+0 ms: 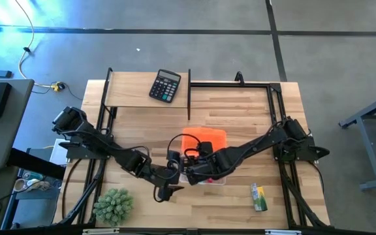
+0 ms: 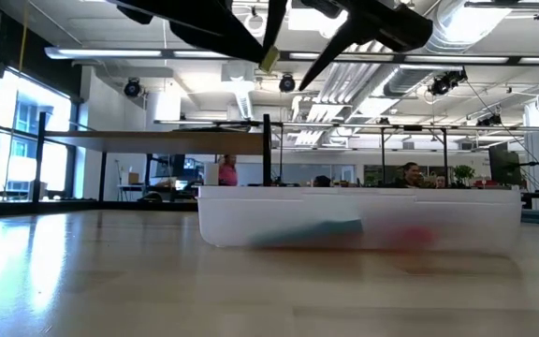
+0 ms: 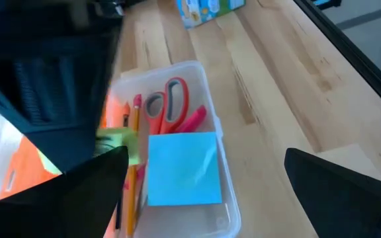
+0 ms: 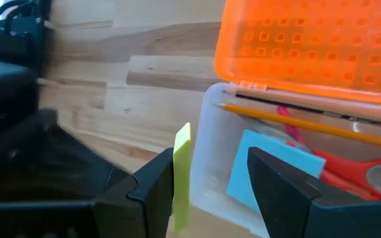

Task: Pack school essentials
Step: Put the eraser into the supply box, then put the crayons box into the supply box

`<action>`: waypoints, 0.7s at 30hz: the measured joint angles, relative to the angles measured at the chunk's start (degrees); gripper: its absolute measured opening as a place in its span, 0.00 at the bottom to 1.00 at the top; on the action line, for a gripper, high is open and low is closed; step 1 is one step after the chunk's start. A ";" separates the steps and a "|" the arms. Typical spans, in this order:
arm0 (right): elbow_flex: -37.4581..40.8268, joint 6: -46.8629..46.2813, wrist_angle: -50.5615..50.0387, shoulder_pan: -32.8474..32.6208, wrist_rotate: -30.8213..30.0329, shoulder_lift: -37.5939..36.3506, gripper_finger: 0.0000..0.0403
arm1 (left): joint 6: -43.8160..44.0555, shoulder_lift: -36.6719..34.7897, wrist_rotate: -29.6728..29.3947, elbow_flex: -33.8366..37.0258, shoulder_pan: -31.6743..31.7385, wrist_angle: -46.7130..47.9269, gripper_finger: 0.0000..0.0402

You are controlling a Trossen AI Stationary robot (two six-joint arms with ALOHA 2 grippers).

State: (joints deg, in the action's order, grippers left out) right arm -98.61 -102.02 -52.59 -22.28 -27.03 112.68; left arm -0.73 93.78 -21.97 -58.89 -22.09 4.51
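A clear plastic box with its orange lid open sits mid-table. Inside lie the red-handled scissors, two wooden pencils, the pink pen and the light-blue notepad. My right gripper hovers open over the box's near-left corner, with the tiny yellow block beside one finger. My left gripper is open just left of the box. The green-yellow packet lies flat near the table's near right corner. My right gripper has the yellow block against the inner face of one finger; the other finger stands well apart from it. The block stands on edge, lifted clear above the box. The fingers point down, slanting from the right.
The black calculator lies on a raised shelf at the far edge. The spiky green plant stands at the near left corner. A black frame borders the far right of the table. People sit in the room beyond.
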 joint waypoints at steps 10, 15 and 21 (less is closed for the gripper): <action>0.00 0.00 1.10 0.00 -0.01 0.00 0.45 | -2.00 0.00 -0.38 0.00 0.00 -1.23 0.99; 0.00 0.30 0.22 0.00 -0.02 0.00 0.45 | -1.34 -0.43 -0.33 0.00 0.02 2.31 0.99; 0.00 1.76 -1.89 -0.13 0.05 -0.21 0.45 | 0.19 -4.20 -0.56 0.00 0.04 7.73 0.99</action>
State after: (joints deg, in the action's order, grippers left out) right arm -98.61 -100.26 -54.48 -22.42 -26.98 112.47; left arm -0.54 89.57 -22.52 -58.89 -22.04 12.24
